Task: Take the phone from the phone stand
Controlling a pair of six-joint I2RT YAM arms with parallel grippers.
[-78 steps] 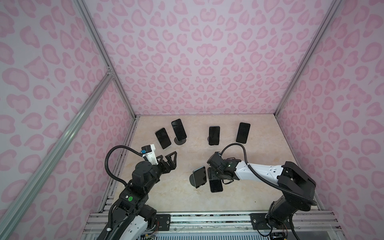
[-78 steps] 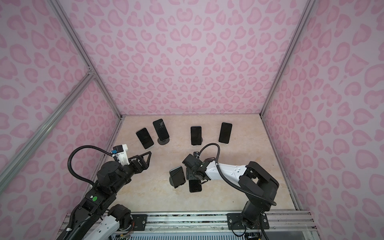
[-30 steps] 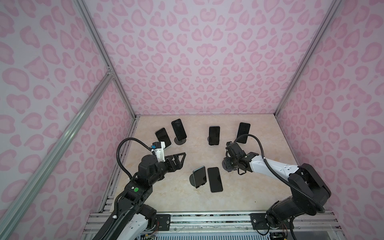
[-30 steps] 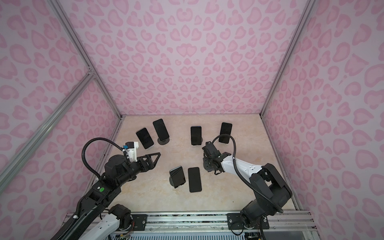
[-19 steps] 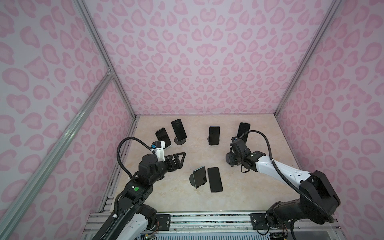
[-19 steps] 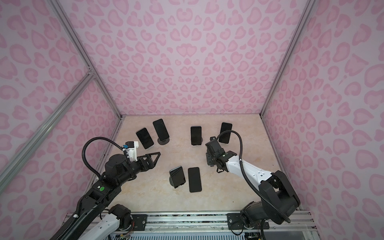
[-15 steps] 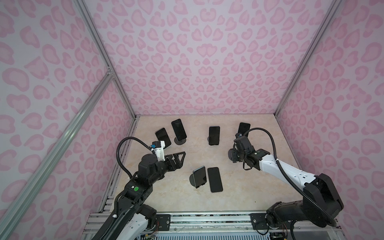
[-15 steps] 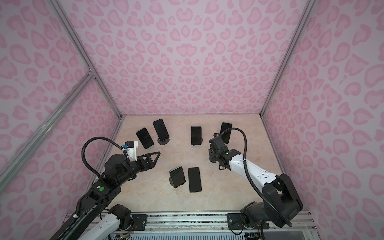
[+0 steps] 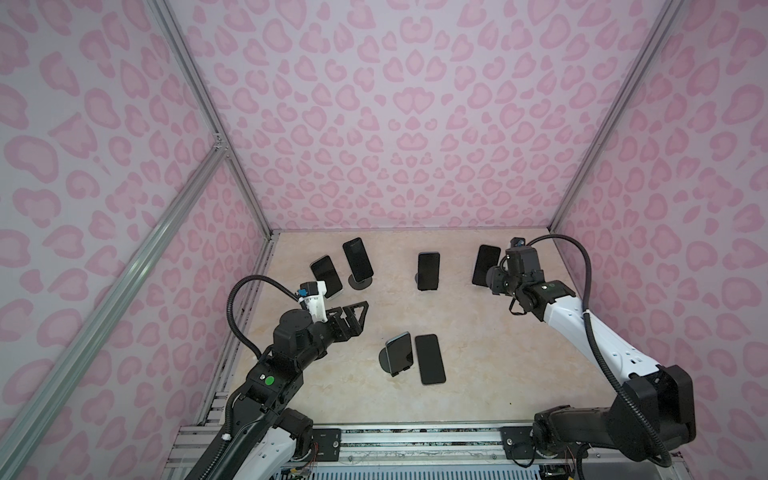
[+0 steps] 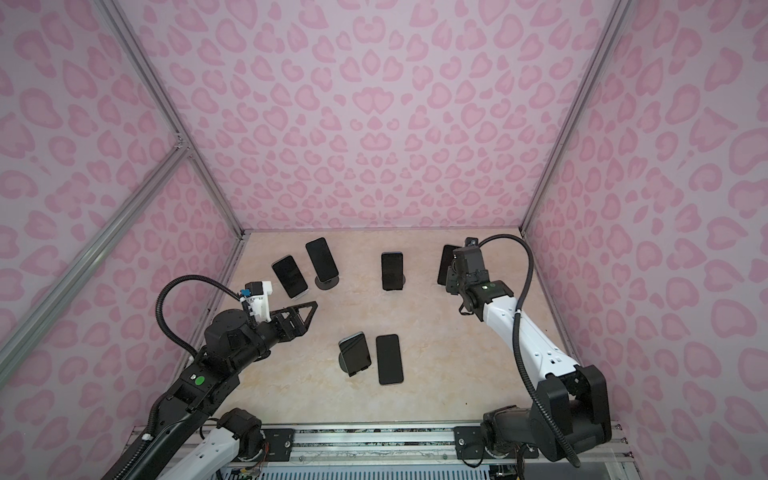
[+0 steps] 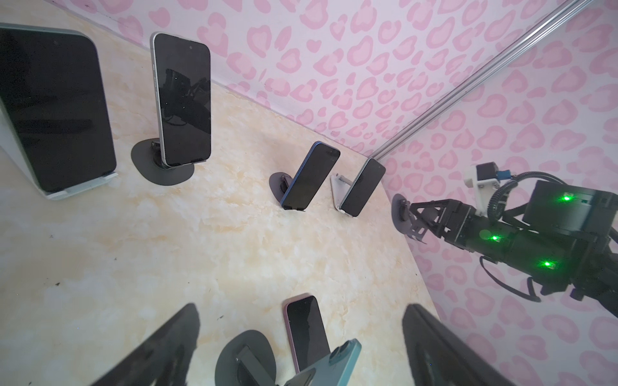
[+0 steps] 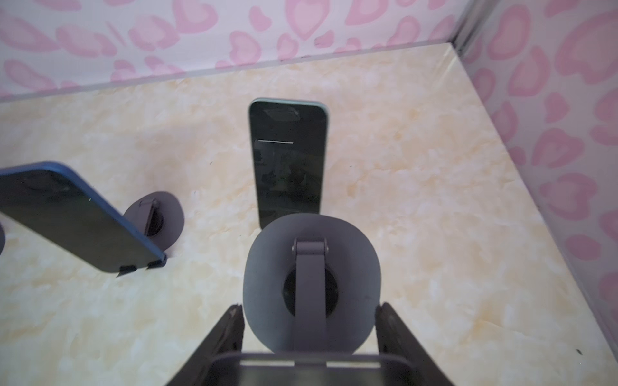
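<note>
A pink-edged phone (image 9: 430, 359) (image 11: 306, 331) lies flat, screen up, at the front middle of the table. Beside it a teal-backed phone (image 9: 398, 353) (image 10: 354, 353) leans on a dark stand. My right gripper (image 9: 492, 282) (image 10: 451, 282) (image 12: 309, 307) hangs at the back right, shut on an empty grey phone stand (image 12: 267, 274) (image 11: 399, 214) with its round base between the jaws, lifted off the table. My left gripper (image 9: 357, 316) (image 10: 305, 318) (image 11: 301, 309) is open and empty, left of the two front phones.
Several more phones lean on stands along the back: two at the back left (image 9: 326, 274) (image 9: 357, 257), a blue one in the middle (image 9: 428, 270) (image 12: 77, 217), a green-edged one (image 9: 484, 264) (image 12: 287, 160) just beyond my right gripper. Pink walls close three sides.
My right gripper has carried the grey stand from beside the flat phone up and toward the back right. The left arm came forward earlier and has held still for the last second.
</note>
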